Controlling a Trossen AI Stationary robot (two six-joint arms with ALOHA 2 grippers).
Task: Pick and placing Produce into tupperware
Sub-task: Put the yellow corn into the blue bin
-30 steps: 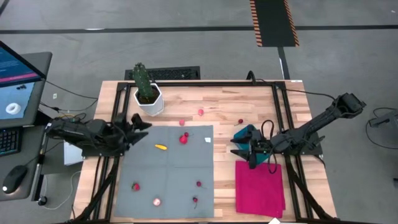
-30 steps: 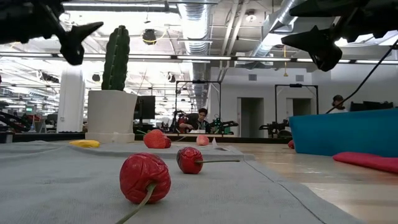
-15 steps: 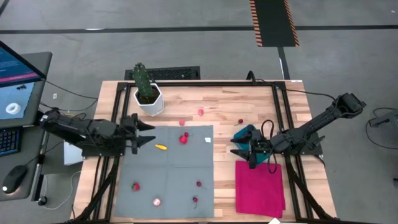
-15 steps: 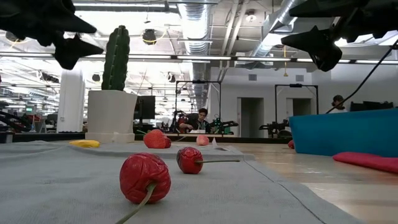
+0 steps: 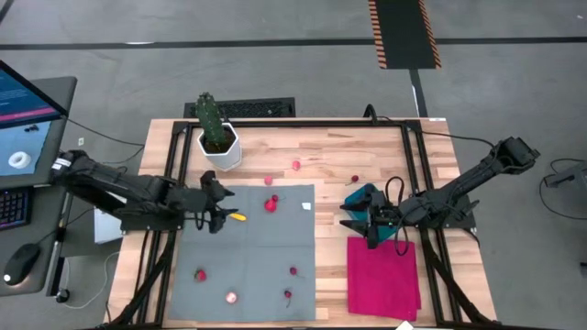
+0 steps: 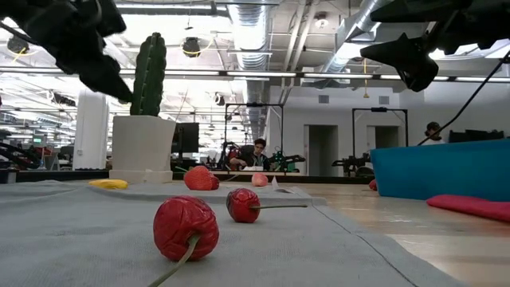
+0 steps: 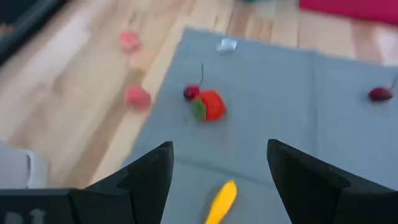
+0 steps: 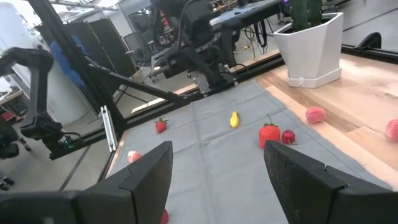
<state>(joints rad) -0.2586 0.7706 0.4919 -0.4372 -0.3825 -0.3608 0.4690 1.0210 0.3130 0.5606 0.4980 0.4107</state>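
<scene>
From above, your left claw (image 5: 223, 215) sits at the grey mat's (image 5: 248, 275) upper left, fingers spread, almost on the yellow piece (image 5: 238, 217); that placement suggests the yellow piece is your pick. More produce lies loose: a strawberry (image 5: 271, 204) just beyond it, red bits lower on the mat, pink ones on the bare tabletop (image 5: 321, 156). Your right claw (image 5: 351, 216) waits, fingers apart, over the teal tub (image 5: 369, 197), which stands above the magenta cloth (image 5: 382, 275), well apart from the mat, so every piece needs a carry across.

At tabletop level, your left arm hangs before the cactus (image 6: 149, 76); the yellow piece (image 6: 108, 183) rests far back, two red fruits (image 6: 186, 227) up close, the tub's wall (image 6: 446, 167) to the side.

Through your left wrist camera, the fingers (image 7: 146, 180) stand wide with the yellow piece (image 7: 221, 202) between them, the strawberry (image 7: 210, 106) farther on. You're lined up, though not yet around it.

Through your right wrist camera, the fingers (image 8: 149, 177) are wide and hold nothing, looking across the mat toward your other arm and the white pot (image 8: 314, 53).
</scene>
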